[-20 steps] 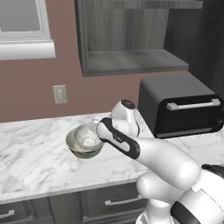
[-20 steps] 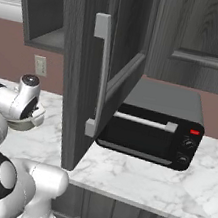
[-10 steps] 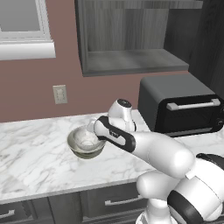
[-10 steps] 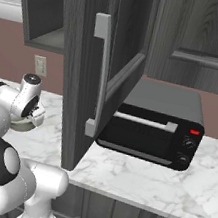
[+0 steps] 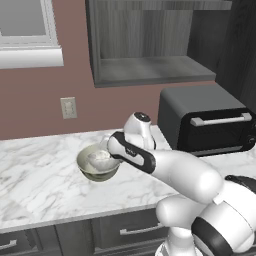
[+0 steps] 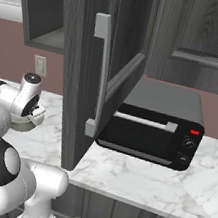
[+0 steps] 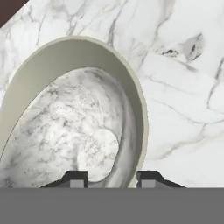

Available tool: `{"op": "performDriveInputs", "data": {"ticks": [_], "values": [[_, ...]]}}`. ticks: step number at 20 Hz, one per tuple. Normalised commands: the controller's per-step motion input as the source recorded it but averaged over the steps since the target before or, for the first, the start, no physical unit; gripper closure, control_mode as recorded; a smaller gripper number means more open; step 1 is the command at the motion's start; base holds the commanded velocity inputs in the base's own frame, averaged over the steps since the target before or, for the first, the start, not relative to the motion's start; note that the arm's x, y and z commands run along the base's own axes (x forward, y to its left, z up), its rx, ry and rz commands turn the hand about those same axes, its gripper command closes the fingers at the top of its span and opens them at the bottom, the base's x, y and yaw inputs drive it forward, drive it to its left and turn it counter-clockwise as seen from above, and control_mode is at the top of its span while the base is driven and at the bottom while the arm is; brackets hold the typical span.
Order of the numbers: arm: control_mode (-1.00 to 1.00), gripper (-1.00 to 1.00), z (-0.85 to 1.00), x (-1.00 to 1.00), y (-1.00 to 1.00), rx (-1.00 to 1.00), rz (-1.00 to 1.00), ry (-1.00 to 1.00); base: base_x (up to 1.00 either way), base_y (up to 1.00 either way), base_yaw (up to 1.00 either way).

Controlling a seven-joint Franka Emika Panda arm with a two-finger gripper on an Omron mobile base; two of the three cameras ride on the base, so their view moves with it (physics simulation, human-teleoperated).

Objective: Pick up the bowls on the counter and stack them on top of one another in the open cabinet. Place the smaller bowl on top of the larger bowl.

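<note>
Bowls sit nested on the counter point(image 5: 45, 185): the smaller bowl point(image 5: 100, 159), translucent and whitish, rests inside the larger bowl point(image 5: 89, 172), which stands on the white marble left of the black toaster oven point(image 5: 210, 120) and below the wall outlet point(image 5: 68, 107). Above and to the right, the open cabinet point(image 5: 150, 75) shows a flat shelf, and its door point(image 6: 94, 73) hangs swung out in the right base view. The gripper point(image 7: 109, 177) hovers over the right back rim of the larger bowl point(image 7: 131, 83); in the hand view its two dark fingertips point(image 7: 76, 178) stand a little apart with the smaller bowl point(image 7: 94, 153) showing between them, and I cannot tell whether they touch it.
</note>
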Motion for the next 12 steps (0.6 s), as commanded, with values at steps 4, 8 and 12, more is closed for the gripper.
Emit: {"op": "performDriveInputs", "data": {"ticks": [4,8,12], "values": [[-1.0,-1.0,0.27,0.0,0.0,0.0,0.0,-0.01,0.0,0.0,0.0],[-1.0,-1.0,0.38,0.0,0.0,0.0,0.0,-0.03,0.0,0.0,0.0],[-1.0,-1.0,0.36,-0.03,0.0,0.0,0.0,-0.04,0.0,0.0,0.0]]}}
